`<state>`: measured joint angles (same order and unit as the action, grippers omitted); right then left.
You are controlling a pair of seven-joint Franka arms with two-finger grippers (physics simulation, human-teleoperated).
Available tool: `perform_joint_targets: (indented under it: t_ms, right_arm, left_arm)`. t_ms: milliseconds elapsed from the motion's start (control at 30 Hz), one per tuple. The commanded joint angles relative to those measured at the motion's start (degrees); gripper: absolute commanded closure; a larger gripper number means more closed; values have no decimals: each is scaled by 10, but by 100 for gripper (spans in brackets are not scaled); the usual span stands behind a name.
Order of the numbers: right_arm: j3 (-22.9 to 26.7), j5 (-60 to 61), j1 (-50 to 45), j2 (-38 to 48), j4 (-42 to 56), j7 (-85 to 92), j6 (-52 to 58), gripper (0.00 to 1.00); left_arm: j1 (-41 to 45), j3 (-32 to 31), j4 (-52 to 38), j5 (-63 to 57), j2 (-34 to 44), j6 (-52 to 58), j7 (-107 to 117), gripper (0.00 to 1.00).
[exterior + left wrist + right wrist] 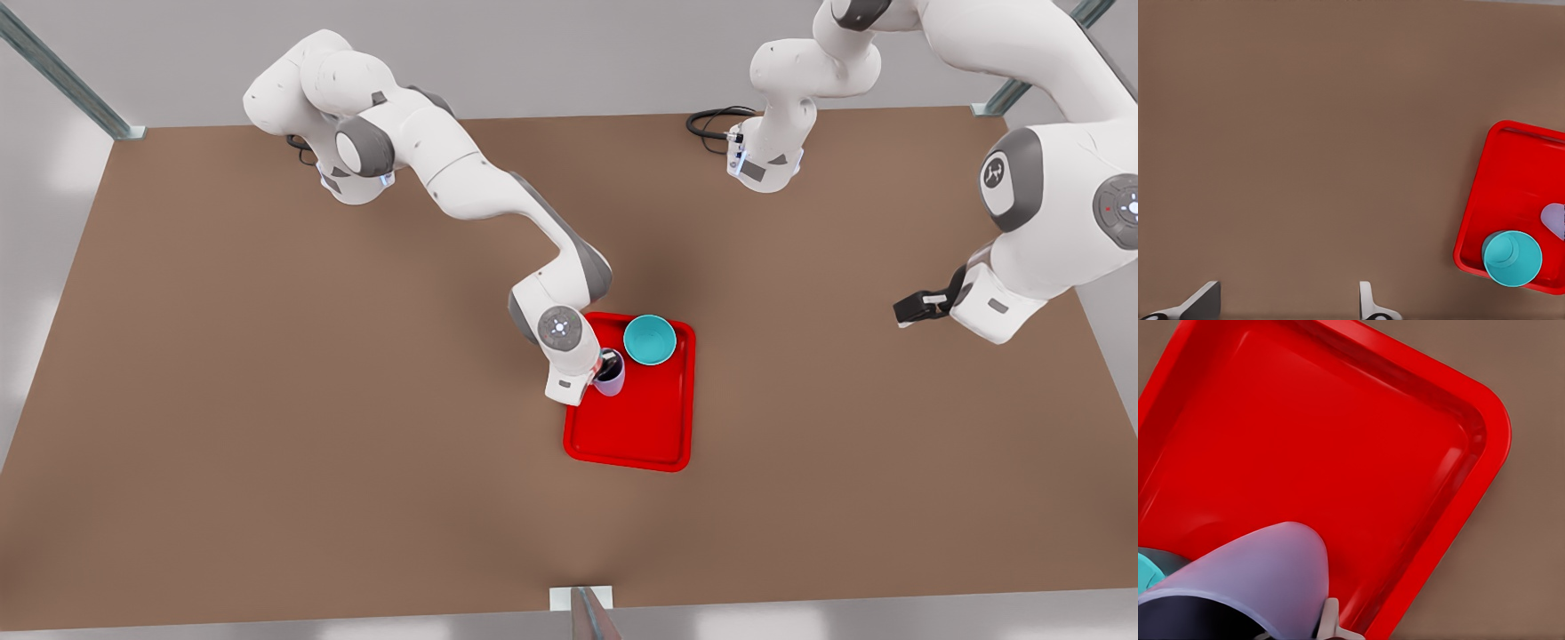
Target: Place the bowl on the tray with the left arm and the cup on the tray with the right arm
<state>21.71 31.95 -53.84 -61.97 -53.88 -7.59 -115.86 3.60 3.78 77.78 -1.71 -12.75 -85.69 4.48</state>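
Brown bench (267, 400), bowl (649, 340) already on tray (640, 436).
Right jaws (610, 364) clamped on cup (610, 377); left jaws (1288, 303) apart, waiting; could tip if released tilted.

Simulated robot bench: brown tabletop (267, 400), metal struts (62, 76)

cup (1251, 580) mouth cut by edge | bowl (1146, 570) mostly hidden

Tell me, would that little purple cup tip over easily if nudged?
Probably yes: the cup, held at its rim by the right pincer over the tray, looks narrow and tapered. The tray's glossy surface suggests it might also slide.
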Motion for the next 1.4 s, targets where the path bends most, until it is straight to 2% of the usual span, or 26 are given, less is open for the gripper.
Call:
perform_joint_targets:
  t_ms: [0, 67, 133, 967, 1033, 1167, 1200, 1233, 1267, 1300, 1367]
  right_arm:
    - [0, -1, 0, 0, 0, -1, 0, 50]
    - [1, -1, 0, -1, 7, 1, -1, 15]
    - [1, -1, 0, -2, 7, 3, -12, 0]
    - [2, 1, 8, 29, 7, 2, 25, 0]
    - [11, -24, 23, 104, -1, 3, 87, 0]
    - [16, -127, 112, 205, -2, 64, 295, 0]
    - [17, -184, 136, 222, -2, 92, 310, 0]
    - [15, -220, 156, 265, -44, 113, 310, 0]
    - [-12, -264, 207, 315, -93, 137, 303, 0]
    - [-93, -341, 287, 375, -150, 141, 298, 0]
    - [-143, -389, 362, 434, -213, 143, 275, 0]
  left_arm:
    - [0, 0, 0, 0, 0, 0, 0, 0]
    - [0, 0, 0, 0, 0, 0, 0, 0]
    - [0, 0, 0, 0, 0, 0, 0, 0]
    - [0, 0, 0, -1, -2, -3, 0, 0]
    - [-1, 0, 0, 0, 2, -2, 0, 0]
    - [2, 2, 1, 22, -1, 0, 0, 0]
    - [4, 2, 3, 16, -7, -3, 0, 0]
    - [-3, 2, 1, 24, -7, -3, -1, 0]
    - [-2, 3, 1, 16, -9, -2, 0, 0]
    - [2, 3, 0, 15, -9, -1, -1, 0]
    - [0, 0, 0, 16, -3, 3, -3, 0]
